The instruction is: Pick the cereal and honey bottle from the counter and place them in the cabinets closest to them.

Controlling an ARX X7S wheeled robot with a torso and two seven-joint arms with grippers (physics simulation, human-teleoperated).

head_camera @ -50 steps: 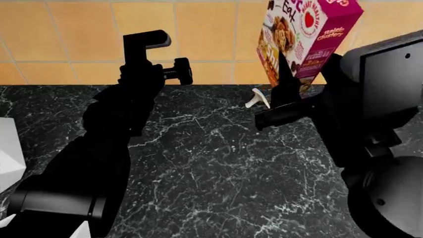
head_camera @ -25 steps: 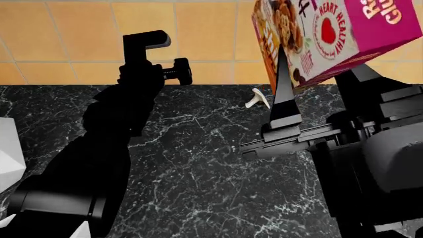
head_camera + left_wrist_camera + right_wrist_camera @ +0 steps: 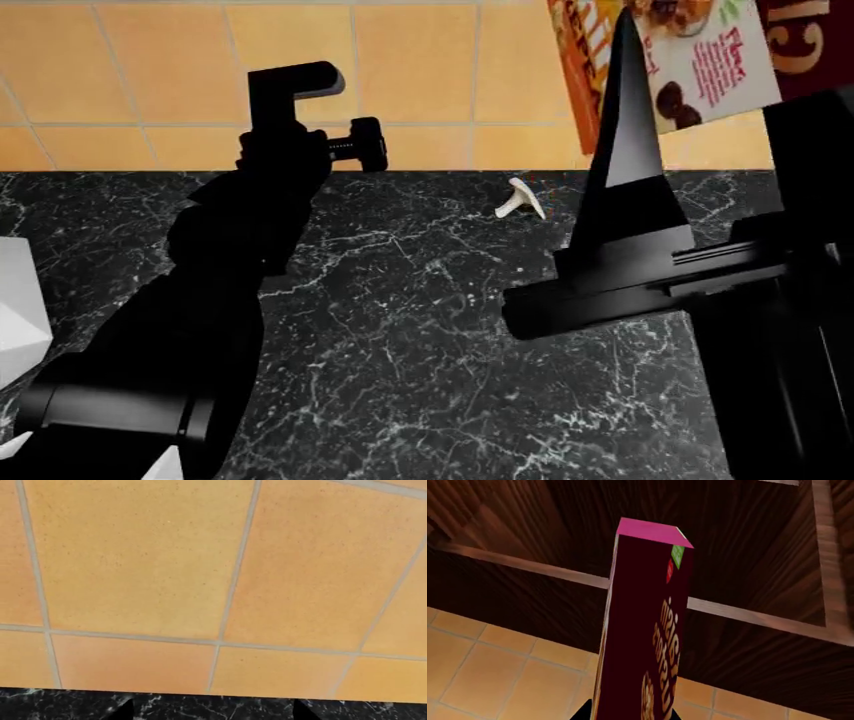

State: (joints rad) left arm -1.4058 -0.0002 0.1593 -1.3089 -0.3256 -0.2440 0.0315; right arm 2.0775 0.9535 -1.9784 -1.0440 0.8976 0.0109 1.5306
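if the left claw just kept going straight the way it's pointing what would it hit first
Most likely the orange tiled wall. The left wrist view looks straight at the tiles, with only a strip of black counter below them and nothing in between. How far off the wall is, I can't tell.

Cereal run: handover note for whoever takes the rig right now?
Right tool: shut on the cereal, carried high above the counter. In the right wrist view the box points up at dark wooden cabinet fronts.
Left tool: holds nothing, hovers near the tiled wall; open or shut cannot be told.
Honey bottle: in no view.
A small white object lies on the counter.
Done: cereal picked.
Left: put the cereal in its nearest cabinet, then find, pick and store the honey bottle.
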